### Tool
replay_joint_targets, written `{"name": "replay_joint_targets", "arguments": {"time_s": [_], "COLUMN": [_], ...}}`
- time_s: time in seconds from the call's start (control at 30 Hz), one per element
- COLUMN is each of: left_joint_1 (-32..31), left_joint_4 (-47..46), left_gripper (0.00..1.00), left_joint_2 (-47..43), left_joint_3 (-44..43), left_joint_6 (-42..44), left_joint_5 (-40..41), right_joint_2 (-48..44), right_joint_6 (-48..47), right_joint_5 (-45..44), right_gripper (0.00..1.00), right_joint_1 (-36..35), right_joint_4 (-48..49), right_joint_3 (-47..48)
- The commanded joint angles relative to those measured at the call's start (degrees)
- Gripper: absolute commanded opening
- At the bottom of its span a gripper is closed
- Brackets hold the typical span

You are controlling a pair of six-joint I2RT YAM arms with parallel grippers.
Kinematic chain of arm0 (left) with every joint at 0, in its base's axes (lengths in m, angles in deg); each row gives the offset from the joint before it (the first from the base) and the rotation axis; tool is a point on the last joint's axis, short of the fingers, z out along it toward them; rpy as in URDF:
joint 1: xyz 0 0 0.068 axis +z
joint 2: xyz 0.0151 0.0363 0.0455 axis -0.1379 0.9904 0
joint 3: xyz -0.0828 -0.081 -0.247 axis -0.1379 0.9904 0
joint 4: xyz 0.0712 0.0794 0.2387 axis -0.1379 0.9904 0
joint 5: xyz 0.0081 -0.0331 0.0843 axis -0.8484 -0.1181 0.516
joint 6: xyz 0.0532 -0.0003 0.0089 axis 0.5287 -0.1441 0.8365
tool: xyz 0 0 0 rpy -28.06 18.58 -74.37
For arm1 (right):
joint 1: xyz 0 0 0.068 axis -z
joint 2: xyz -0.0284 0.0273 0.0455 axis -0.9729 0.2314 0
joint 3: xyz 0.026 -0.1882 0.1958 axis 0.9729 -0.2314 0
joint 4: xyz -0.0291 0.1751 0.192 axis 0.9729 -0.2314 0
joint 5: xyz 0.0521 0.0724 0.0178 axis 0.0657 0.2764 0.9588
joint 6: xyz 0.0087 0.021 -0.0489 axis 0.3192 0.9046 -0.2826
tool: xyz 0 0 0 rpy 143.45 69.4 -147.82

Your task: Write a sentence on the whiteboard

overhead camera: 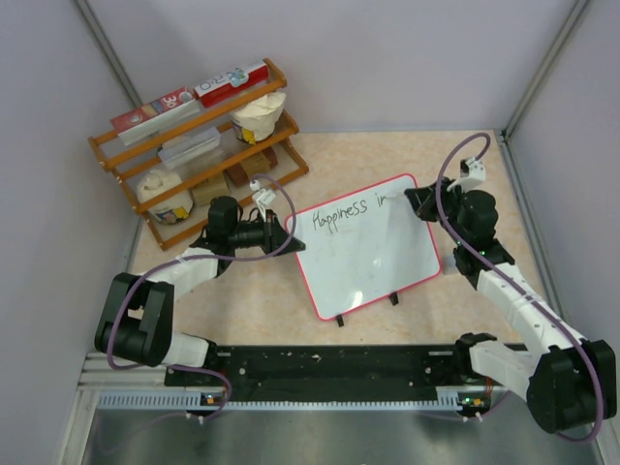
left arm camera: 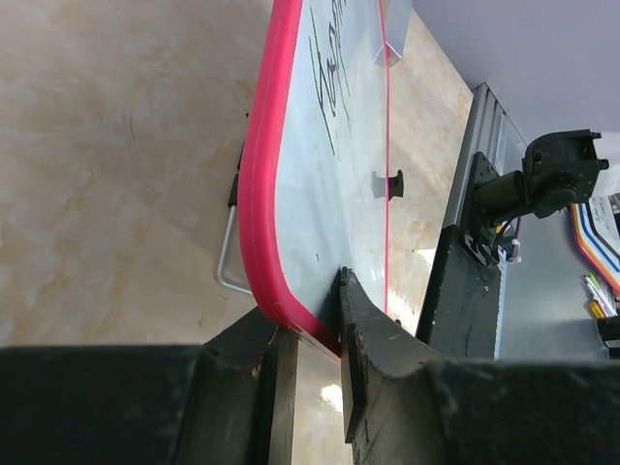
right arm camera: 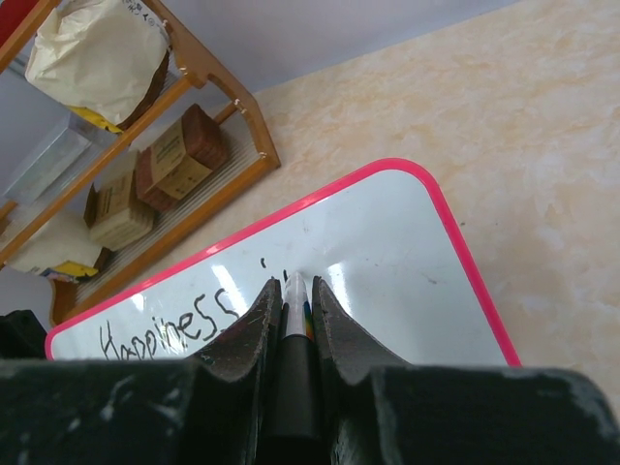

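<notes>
Whiteboard (overhead camera: 368, 262) with a thin red rim lies tilted at the middle of the surface (overhead camera: 262, 300), small black feet showing along its near edge. On it the sentence (overhead camera: 349, 213), in black handwriting beside the far edge, reads "Happiness in". At the board's far right corner the right claw (right arm camera: 294, 286) is clenched on a marker (right arm camera: 295, 315), whose tip meets the white face just past the last word. The left claw (left arm camera: 315, 339) clamps the board's left corner, one finger on each side of the rim. Beyond that corner stands a wooden shelf (overhead camera: 194, 136) holding packets.
</notes>
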Motion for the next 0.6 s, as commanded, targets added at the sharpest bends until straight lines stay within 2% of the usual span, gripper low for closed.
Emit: {"name": "replay_joint_targets", "arguments": {"time_s": [0.0,0.57], "left_joint_1": [-1.41,-1.41], "left_joint_4": [1.87,1.78], "left_gripper": [0.00,0.00], "left_joint_2": [-0.02,-0.11], "left_joint_3": [1.09,1.09], "left_joint_6": [8.48,8.48], "left_joint_5": [2.44,2.35], "right_joint_2": [1.27,-0.93], "right_joint_6": [-0.17,-1.31], "right_joint_5": [-1.77,-2.48], "right_gripper": [0.00,0.00], "right_joint_1": [0.52,0.52], "right_joint_4": [0.54,-3.06], "right_joint_3": [2.58,0.65]}}
